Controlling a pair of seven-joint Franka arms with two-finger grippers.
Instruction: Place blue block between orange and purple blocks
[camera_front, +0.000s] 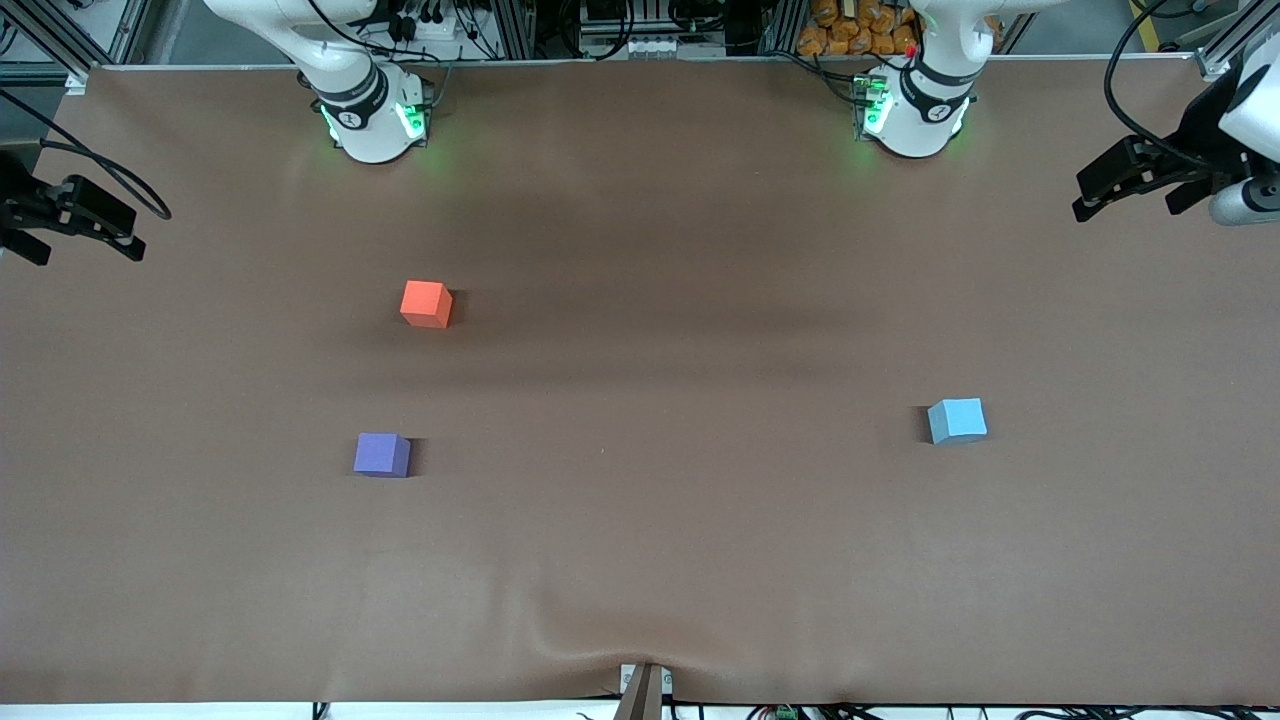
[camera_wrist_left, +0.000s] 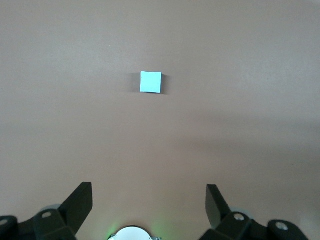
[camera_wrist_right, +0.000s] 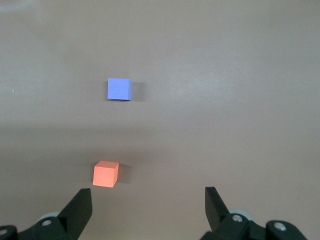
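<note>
While empty, left claw (camera_wrist_left: 149, 210) wide open, idle.

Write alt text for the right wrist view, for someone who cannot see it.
A small matte violet-purple cube and a small matte orange-red cube sit apart on a plain brown table covering. The right claw hangs above them, its two black fingers spread wide and holding nothing.

Matt brown cloth-like covering on the table (camera_front: 640, 560), slightly wrinkled; 3 matt blocks: blue block (camera_front: 957, 420), orange block (camera_front: 426, 303), purple block (camera_front: 381, 454).
</note>
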